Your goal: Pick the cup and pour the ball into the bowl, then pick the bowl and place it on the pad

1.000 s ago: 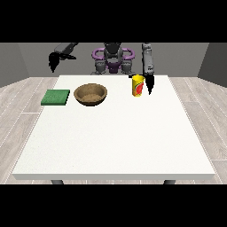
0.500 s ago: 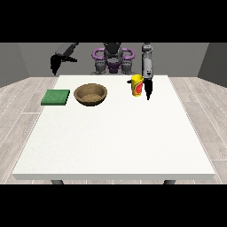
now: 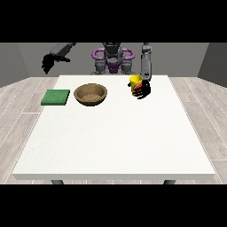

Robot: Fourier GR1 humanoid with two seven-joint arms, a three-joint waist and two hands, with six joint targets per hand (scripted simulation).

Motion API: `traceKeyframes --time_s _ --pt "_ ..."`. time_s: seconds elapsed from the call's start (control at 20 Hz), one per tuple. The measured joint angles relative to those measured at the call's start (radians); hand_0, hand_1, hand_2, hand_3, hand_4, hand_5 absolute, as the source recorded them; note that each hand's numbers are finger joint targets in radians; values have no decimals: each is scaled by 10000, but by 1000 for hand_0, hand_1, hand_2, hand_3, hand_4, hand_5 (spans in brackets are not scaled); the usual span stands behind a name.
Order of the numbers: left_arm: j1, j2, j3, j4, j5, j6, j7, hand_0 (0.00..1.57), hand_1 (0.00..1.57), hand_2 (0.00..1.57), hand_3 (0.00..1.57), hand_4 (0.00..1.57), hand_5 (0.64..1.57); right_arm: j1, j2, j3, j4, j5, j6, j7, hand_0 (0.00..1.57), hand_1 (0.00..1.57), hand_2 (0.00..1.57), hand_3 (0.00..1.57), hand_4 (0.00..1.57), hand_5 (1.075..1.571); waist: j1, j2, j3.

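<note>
One robot hand [image 3: 142,90] grasping cup [image 3: 135,83]; bowl [image 3: 90,94], pad [image 3: 56,97] alongside

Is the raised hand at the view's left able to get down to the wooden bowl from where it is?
Probably yes: the hand hangs in the air beyond the table's far edge, and nothing stands between it and the bowl.

Yellow cup [image 3: 135,81] upright — bowl [image 3: 90,94] upright.
</note>
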Motion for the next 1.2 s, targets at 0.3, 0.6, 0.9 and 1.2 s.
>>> traceKeyframes --time_s 0.3,0.6,0.9,1.2 --pt "46 -29 -567 216 -685 676 1011 1353 1353 1571 1571 1551 1306 224 -320 -275 455 -265 196 591 0 0 0 0 0 1570 261 -1149 -119" --pt "-851 1888 -1259 92 -2141 951 3417 1456 1456 1571 1571 1571 1296 368 -315 -285 1042 -194 92 1000 0 0 0 0 0 1569 684 -2311 -141" --pt "-2173 2504 -2167 -114 -3692 1318 5974 1495 1495 1571 1571 1530 1287 383 -392 -404 1884 -43 258 412 0 0 0 0 0 1568 829 -2449 -158" --pt "-3045 2251 -2866 -297 -5051 1750 7817 1495 1495 1571 1571 1530 1287 123 -549 -500 2413 -127 531 163 0 0 0 0 0 1569 714 -2309 -174"
